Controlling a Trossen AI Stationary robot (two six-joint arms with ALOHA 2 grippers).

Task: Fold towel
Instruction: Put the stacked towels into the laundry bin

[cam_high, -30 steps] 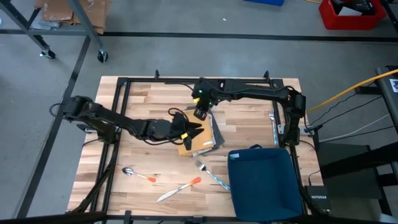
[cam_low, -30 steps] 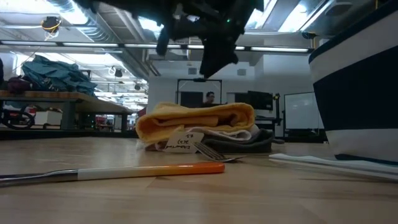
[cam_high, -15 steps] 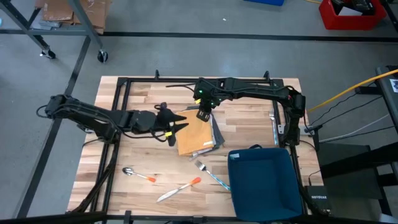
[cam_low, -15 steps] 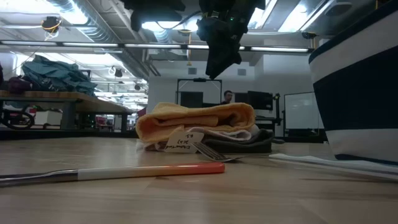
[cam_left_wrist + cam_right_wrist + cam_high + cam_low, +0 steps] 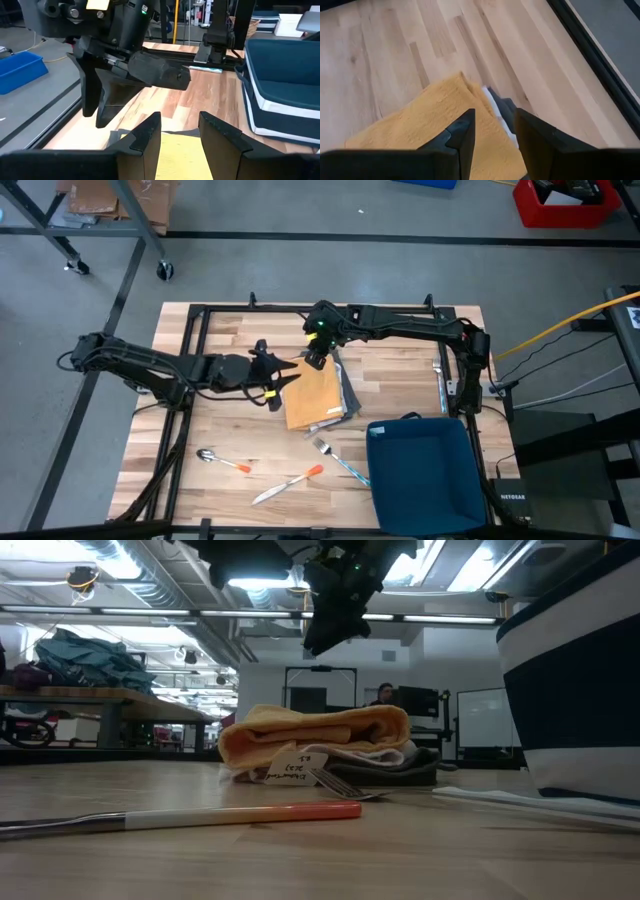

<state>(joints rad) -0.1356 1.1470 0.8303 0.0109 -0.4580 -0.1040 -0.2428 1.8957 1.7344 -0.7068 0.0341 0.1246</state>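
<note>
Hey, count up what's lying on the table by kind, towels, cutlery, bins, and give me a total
Folded towels: 3, yellow towel stacked on a white towel and a grey towel
Cutlery: 3, spoon, knife, fork
Bins: 1, blue bin
Total: 7

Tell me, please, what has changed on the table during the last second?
The left gripper pulled back off the folded yellow towel toward the table's left side, jaws open and empty. The right gripper drifted slightly toward the towel's far left corner, hovering above it. The towel, the grey cloth under it, the blue bin and the cutlery stayed put.
</note>
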